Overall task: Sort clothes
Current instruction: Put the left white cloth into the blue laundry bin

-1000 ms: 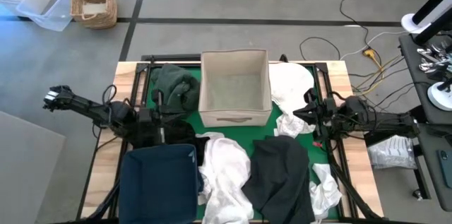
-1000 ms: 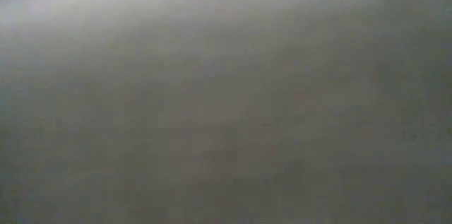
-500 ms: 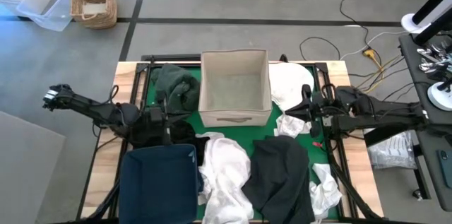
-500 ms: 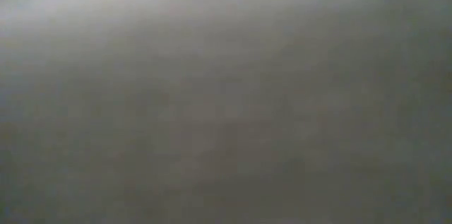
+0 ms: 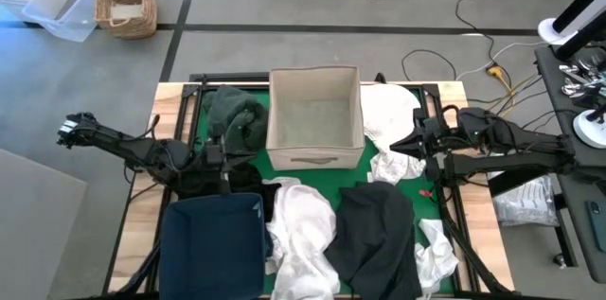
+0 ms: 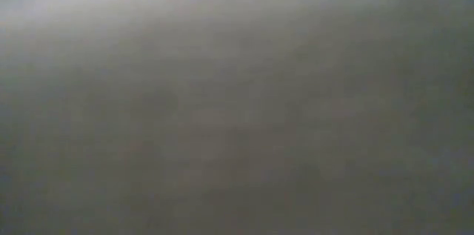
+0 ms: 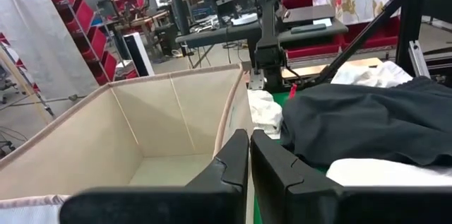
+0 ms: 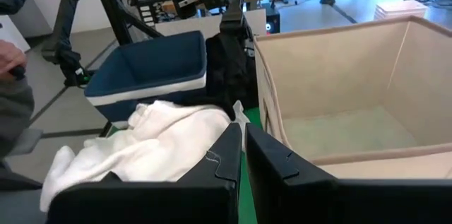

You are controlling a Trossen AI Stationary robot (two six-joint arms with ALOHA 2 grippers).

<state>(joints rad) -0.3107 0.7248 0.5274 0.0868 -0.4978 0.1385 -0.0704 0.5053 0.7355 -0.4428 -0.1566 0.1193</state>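
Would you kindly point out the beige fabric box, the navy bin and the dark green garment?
beige fabric box (image 5: pixel 314 75): high view, far rim.
navy bin (image 5: pixel 214 243): high view, inside floor.
dark green garment (image 5: pixel 237 116): high view, middle of bundle.

Both arms were dark, jointed, black cabling along the links. Left pincer (image 7: pixel 248 155) and right pincer (image 8: pixel 242 146): matte black, angular moulded fingers.

Low view: uniform grey blur, nothing discernible. Navy bin (image 5: pixel 214 247) cut off by high view's bottom edge.
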